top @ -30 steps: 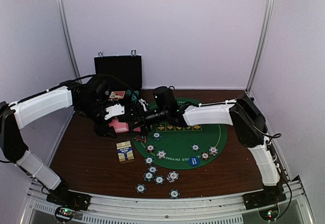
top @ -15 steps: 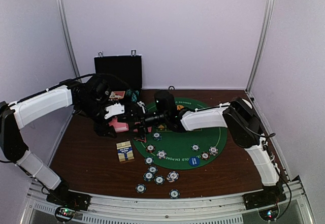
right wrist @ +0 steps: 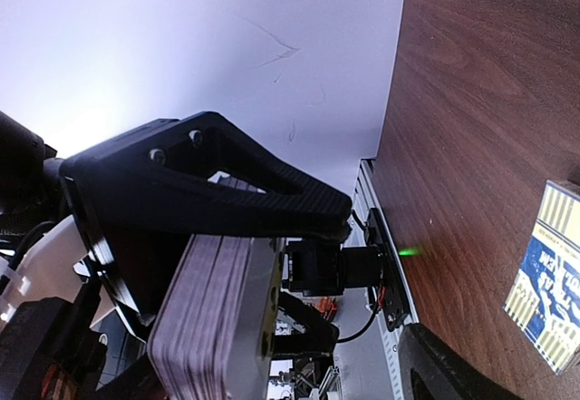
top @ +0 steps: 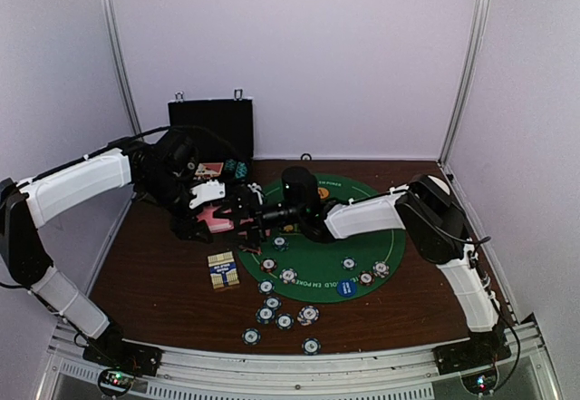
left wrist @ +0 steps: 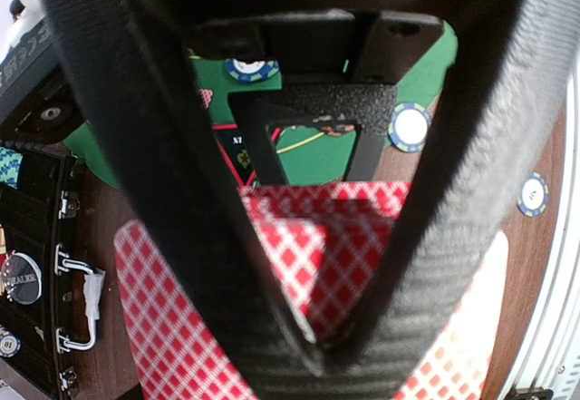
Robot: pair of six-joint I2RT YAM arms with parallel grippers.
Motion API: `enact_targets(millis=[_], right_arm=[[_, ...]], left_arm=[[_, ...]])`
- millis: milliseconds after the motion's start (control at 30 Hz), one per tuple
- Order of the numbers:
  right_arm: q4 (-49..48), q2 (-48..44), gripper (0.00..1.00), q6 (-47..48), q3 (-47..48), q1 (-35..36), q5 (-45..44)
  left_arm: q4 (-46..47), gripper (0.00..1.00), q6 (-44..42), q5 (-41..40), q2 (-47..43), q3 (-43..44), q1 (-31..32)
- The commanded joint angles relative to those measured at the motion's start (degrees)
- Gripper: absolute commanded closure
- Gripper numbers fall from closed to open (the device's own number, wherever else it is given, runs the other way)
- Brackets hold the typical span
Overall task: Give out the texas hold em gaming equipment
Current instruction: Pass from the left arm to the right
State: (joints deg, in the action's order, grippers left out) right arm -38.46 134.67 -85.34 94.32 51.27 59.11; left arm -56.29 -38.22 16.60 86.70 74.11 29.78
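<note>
Left jaws: clamped flat on the deck of playing cards (left wrist: 163, 323), red-checked backs toward the wrist camera. The deck appeared to be held clear of the worktop (top: 145, 278) at the left rim of the green felt mat (top: 317, 257). One end stuck out free toward the other arm. Judged a presenting hold, so a single card could be drawn off rather than the whole pack moved.

Right jaws: reached in at that free end. A black finger frame (left wrist: 313, 107), taken to be theirs, showed just beyond the cards in the left wrist view. They stood well apart; no card was seen between them.

Outward: striped poker chips (top: 287, 276) lay scattered on the mat's near half and on bare wood in front of it. A blue marker disc (top: 346, 287) sat at the mat's near edge, a blue-and-yellow box (top: 223, 270) just left of the mat. The black case (top: 210, 126) stood lid-up at the back wall.

Judgement: chips largely laid out; card dealing in hand, none yet on the felt.
</note>
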Motion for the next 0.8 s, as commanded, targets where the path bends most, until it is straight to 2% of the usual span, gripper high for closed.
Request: enact_targets(millis=[0,100,167,300,367,433,500,533,567,767], right_arm=[[-1.72,-0.15,0.24,-1.46,3.25,0.69,0.46],[-4.46,1.22,0.3,-4.37,4.98,1.15,0.68],[-6.65,1.57,0.38,-6.29,5.17,1.2,0.71],[-10.69,1.6,0.65,-9.39,4.02,1.21,0.63],[-11.35,1.43,0.77,-9.99,3.19,1.17,0.72],[-11.56,1.22,0.87,-10.02,2.2,1.08,0.65],[-11.62,0.97,0.94,-9.8,0.83,0.95,0.62],[-11.54,0.72,0.98,-9.58,0.21,0.9,0.61],[-11.46,0.41,1.0,-9.32,-0.49,0.82,0.57],[-9.38,-2.33,1.0,-6.49,-3.12,-0.15,0.17]], left_arm=[[1.4,0.75,0.34,2.33,0.56,2.62,0.19],[1.46,0.73,0.19,2.13,0.73,2.62,0.17],[1.49,0.71,0.16,1.92,0.92,2.62,0.19],[1.49,0.66,0.09,1.32,1.19,2.38,0.19],[1.45,0.6,0.1,1.4,1.19,2.5,0.19],[1.5,0.48,0.41,1.38,1.23,2.77,0.19],[1.9,0.29,0.86,1.1,1.17,2.88,0.19],[2.2,0.09,1.14,0.84,1.0,2.84,0.19],[2.52,0.03,1.39,0.66,0.51,2.64,0.19],[6.43,0.02,1.11,1.82,-4.19,-0.29,0.19]])
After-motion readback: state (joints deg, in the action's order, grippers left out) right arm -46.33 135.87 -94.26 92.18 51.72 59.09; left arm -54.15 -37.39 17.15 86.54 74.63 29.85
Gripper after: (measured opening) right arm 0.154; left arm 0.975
